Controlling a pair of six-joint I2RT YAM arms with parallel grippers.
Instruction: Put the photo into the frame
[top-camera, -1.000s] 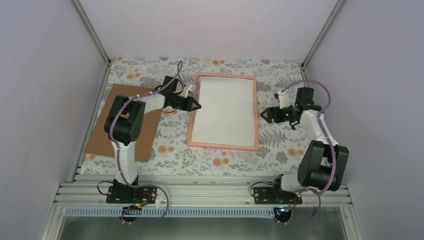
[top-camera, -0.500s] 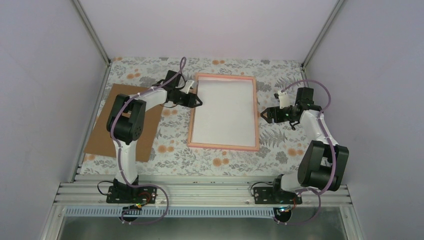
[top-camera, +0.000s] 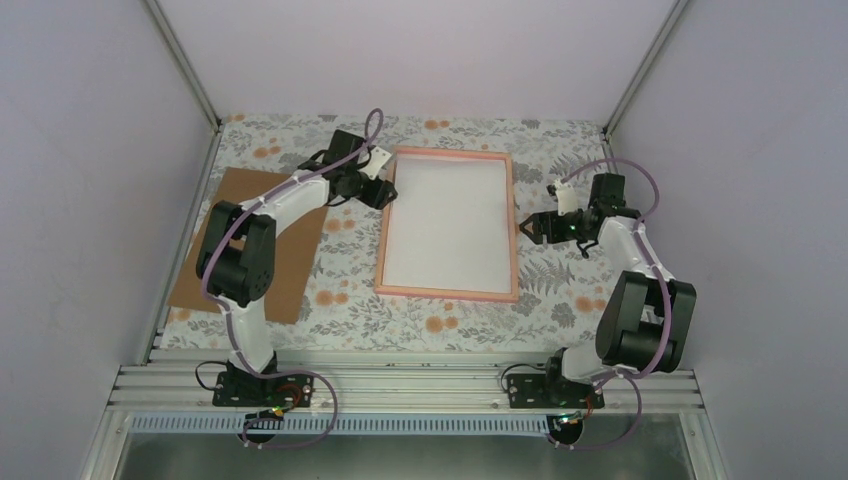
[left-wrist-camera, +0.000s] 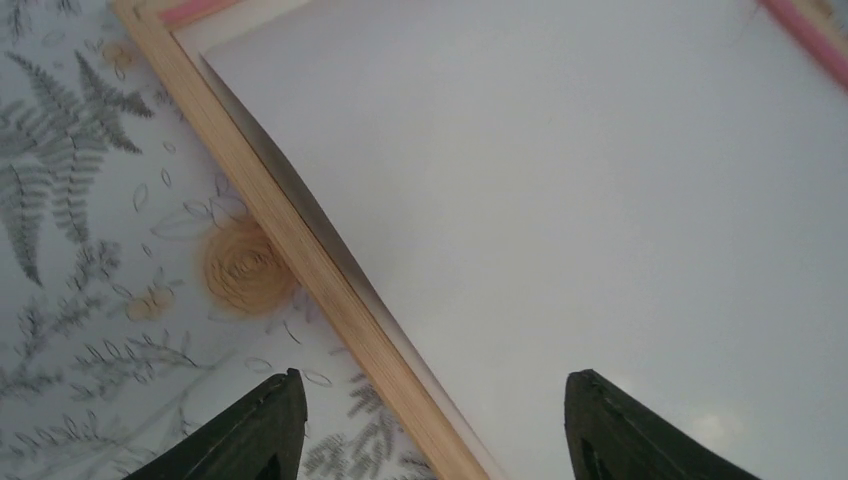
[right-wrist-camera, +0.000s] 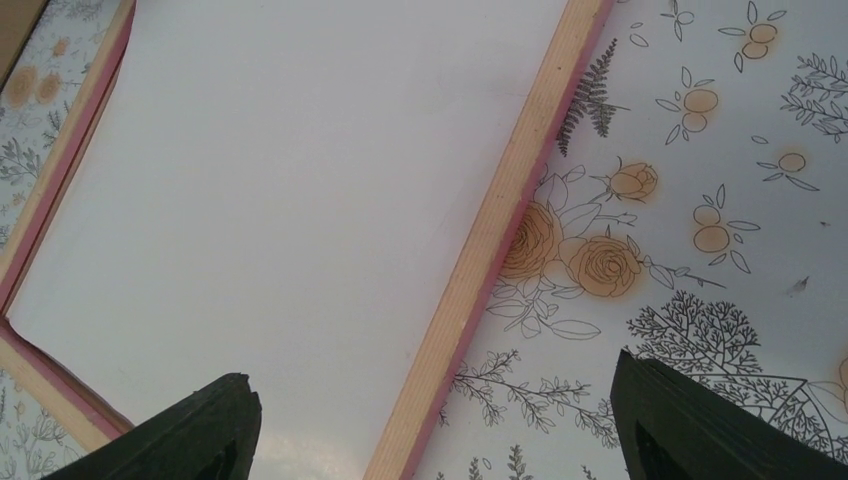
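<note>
The pink frame (top-camera: 447, 293) lies flat in the middle of the floral table. A plain white sheet (top-camera: 450, 220) fills it, and the photo's sunset print is hidden from every view. My left gripper (top-camera: 386, 192) is at the far part of the frame's left rail. In the left wrist view this left gripper (left-wrist-camera: 430, 425) is open, straddling the wooden rail (left-wrist-camera: 290, 240) with the sheet (left-wrist-camera: 560, 180) beside it. My right gripper (top-camera: 524, 226) is at the right rail. This right gripper (right-wrist-camera: 430, 425) stands wide open astride that rail (right-wrist-camera: 500, 220), holding nothing.
A brown cardboard board (top-camera: 200, 270) lies at the left, partly under the left arm. The floral tablecloth (top-camera: 440, 325) shows around the frame. Metal posts and grey walls close in the table at the back and sides.
The left gripper has gone from shut to open and moved toward the far end of the frame's left rail. The right gripper has hardly moved.
</note>
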